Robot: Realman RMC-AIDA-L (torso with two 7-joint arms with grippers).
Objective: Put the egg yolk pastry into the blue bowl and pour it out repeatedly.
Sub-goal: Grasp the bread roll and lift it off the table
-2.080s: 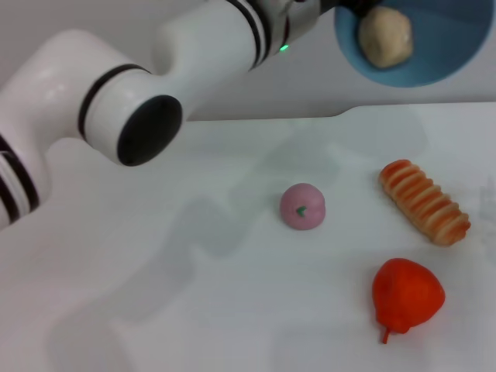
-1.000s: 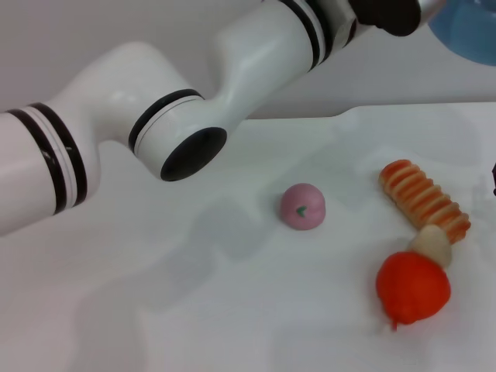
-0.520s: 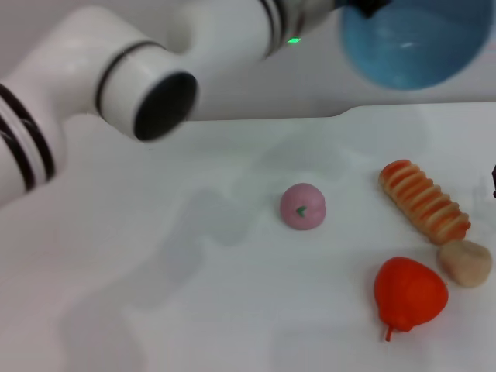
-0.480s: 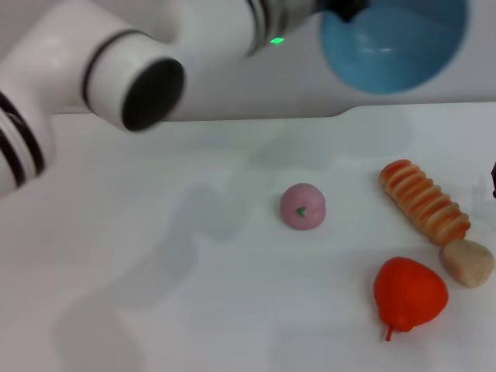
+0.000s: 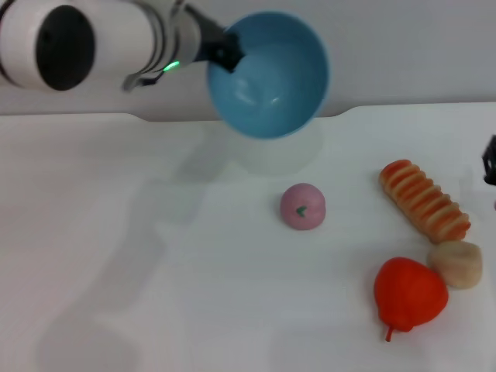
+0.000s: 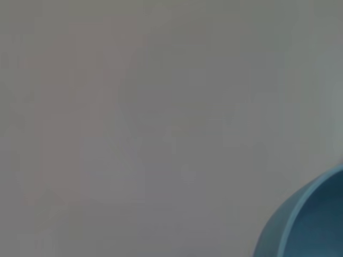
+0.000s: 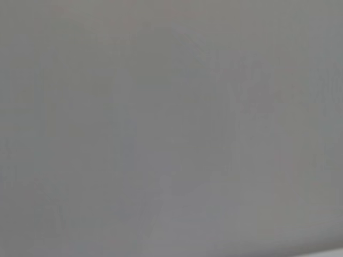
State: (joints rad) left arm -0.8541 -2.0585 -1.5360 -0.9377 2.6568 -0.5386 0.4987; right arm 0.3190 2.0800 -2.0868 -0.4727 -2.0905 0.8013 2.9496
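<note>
The left gripper (image 5: 226, 51) pinches the rim of the bowl (image 5: 269, 74) and holds it in the air above the far part of the table (image 5: 155, 256), tilted so its open, empty inside faces the head camera. The left wrist view shows only a curve of the bowl's rim (image 6: 305, 225) against a plain grey background.

The pastry (image 5: 457, 264) lies on the table well away from the bowl, toward the robot and to its right. It touches the near end of the striped bread (image 5: 423, 201) and sits just beside the red fruit (image 5: 408, 295), on that fruit's right. The pink bun (image 5: 302, 206) rests on the table between the bowl and the red fruit, apart from both.

Of the right gripper (image 5: 490, 159) only a dark sliver shows at the head view's right edge, beyond the bread; whether it is spread or pressed together I cannot tell.
</note>
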